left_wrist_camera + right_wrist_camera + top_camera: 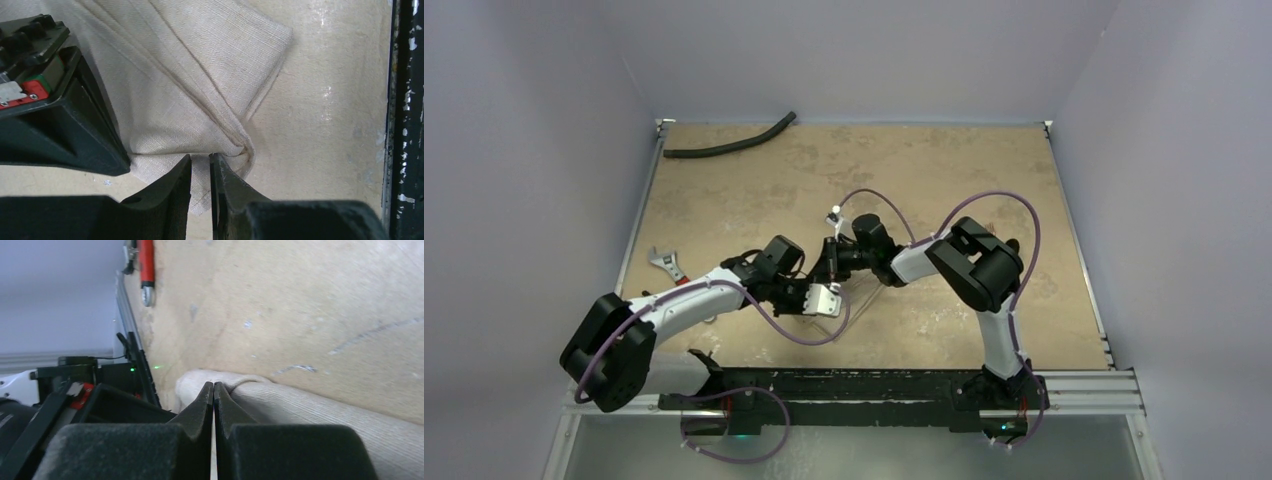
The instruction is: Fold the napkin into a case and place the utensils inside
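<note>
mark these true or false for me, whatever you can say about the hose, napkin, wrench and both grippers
1. The black hose lies at the far left corner of the table, away from both grippers. True.
2. The napkin is spread out as a single flat layer. False: it is folded over in several layers.
3. The right gripper has its jaws wide open. False: they are shut together, tips against a fold of the napkin.
4. A wrench lies near the table's left edge. True.
5. The left gripper has its tips at a corner of the napkin. True.
</note>
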You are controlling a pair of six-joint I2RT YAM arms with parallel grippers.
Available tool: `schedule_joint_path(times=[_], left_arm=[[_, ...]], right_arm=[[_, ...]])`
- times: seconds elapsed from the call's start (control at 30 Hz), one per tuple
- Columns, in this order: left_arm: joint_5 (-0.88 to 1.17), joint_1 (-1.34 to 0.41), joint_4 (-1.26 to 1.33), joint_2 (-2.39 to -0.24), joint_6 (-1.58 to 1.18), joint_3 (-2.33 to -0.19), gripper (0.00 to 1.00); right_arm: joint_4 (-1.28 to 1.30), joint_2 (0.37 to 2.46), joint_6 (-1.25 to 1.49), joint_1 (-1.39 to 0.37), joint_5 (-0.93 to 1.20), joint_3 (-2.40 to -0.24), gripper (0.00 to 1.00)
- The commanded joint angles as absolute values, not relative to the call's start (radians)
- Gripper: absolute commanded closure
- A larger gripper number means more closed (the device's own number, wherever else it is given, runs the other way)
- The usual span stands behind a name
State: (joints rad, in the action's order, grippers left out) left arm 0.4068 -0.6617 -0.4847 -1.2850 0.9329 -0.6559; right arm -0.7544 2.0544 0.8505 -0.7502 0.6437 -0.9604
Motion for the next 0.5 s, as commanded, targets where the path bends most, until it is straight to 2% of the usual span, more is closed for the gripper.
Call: schedule_joint_path(times=[0.0,0.2,0.37,0.47], left_arm=[[0.385,-0.697,-0.479,-1.309,1.034,-0.644,0.82],[0.368,-0.708,-0.499,-1.315,1.075,-0.604,0.83],[0.305,-0.716,-0.469,-1.32,1.116,-0.569,0.85],[0.24,-0.717,-0.429,-1.334,1.132,-0.556,0.87]], right_arm=[[-0.697,2.08,0.815,-0.752,0.598,-0.981,0.99],[-0.679,2.069,0.81,-0.732,0.593,-0.983,1.0],[-0.649,1.974,0.741,-0.669,0.641,-0.996,0.91],[-0.601,1.904,0.684,-0.608,0.639,-0.98,0.89]])
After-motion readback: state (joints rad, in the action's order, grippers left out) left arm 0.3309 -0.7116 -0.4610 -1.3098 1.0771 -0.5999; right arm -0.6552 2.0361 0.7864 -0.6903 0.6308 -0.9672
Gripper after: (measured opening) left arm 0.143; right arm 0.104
